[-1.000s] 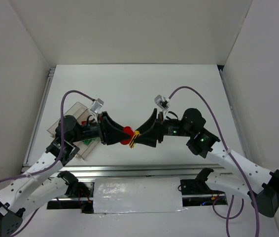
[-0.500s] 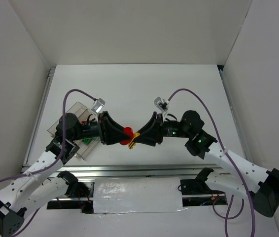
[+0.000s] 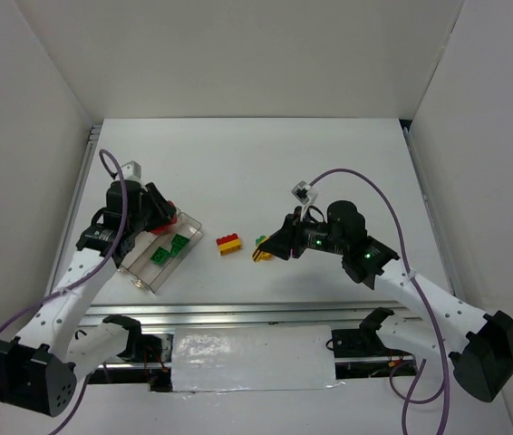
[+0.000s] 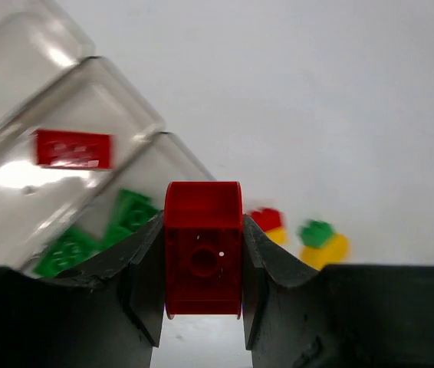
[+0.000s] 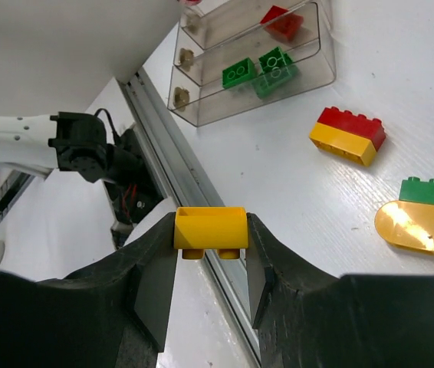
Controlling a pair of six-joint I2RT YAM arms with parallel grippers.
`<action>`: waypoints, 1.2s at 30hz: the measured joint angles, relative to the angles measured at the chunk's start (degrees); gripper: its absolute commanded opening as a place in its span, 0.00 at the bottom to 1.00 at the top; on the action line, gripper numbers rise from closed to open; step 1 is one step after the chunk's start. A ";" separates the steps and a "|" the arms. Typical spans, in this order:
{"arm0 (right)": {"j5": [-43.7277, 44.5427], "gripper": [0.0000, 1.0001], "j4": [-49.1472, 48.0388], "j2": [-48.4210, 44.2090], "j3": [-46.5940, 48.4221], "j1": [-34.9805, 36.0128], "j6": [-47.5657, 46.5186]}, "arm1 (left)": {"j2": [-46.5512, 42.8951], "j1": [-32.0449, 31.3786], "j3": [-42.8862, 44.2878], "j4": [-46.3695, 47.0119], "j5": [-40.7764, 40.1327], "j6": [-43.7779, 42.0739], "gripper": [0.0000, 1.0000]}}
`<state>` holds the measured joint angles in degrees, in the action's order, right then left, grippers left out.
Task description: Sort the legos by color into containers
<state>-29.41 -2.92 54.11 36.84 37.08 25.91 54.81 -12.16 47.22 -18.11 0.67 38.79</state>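
Presently, the right claw [image 5: 210, 238] is clamped on a yellow brick [image 5: 210, 228] above the table [image 3: 329, 172]. Beyond it lie two unsorted stacks, red-on-yellow [image 5: 347, 136] and green-on-yellow [image 5: 419, 218]. The tray [image 5: 209, 98] holds green bricks [image 5: 259, 70] in one compartment and a red one [image 5: 282, 23] in the next. At the tray's far end the left claw [image 4: 202, 257] grips a red brick [image 4: 202, 230]. Judged step: placing. The next move calls for release over the red compartment.

The tray [image 3: 141, 275] sits left on the tabletop [image 3: 329, 163], bricks [image 3: 159, 256] inside; to its right lies a stacked pair [image 3: 229, 244], then seemingly a second pair [image 3: 262, 251].
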 measured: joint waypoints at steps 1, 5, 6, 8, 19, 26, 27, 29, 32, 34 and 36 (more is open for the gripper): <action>0.17 0.00 0.17 0.20 0.00 0.00 0.00 | 1.29 0.26 0.04 -1.53 -4.20 0.04 0.00; 0.26 0.00 0.17 0.48 0.00 0.00 0.17 | 7.43 0.94 0.46 -5.53 -15.26 0.52 0.11; 0.24 0.00 0.13 0.48 0.00 0.00 0.17 | 9.01 0.96 0.76 -6.25 -17.22 0.66 0.15; 0.20 0.00 0.13 0.48 0.00 0.00 0.20 | 12.13 0.96 2.08 -7.45 -20.61 0.94 0.23; -0.17 0.00 -0.07 0.11 -0.46 0.00 0.17 | 22.38 1.14 5.46 -7.28 -30.23 3.56 0.65; -0.81 0.00 -0.07 0.17 -0.55 0.00 0.17 | 21.90 1.16 4.92 -5.90 -30.14 4.42 0.94; -0.92 0.00 -0.11 0.22 -0.55 0.00 0.20 | 21.68 1.16 4.90 -5.97 -30.10 4.55 0.95; -1.07 0.00 -0.28 0.33 -0.55 0.00 0.26 | 20.74 1.16 4.90 -6.10 -29.77 4.68 0.94; -0.96 0.00 -0.83 0.74 -0.55 0.00 1.77 | 17.55 1.25 4.74 -5.97 -25.88 3.96 0.93; -0.52 0.00 -1.40 1.16 -0.55 0.00 3.17 | 12.35 1.31 2.71 -2.71 -19.61 2.45 0.93; 0.17 0.00 -2.19 1.70 -0.55 -0.04 4.98 | 5.99 1.44 -0.22 1.29 -9.62 1.33 0.93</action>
<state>-29.23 -5.10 55.81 36.29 37.04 30.89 60.80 -10.72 47.00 -16.82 -8.95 40.12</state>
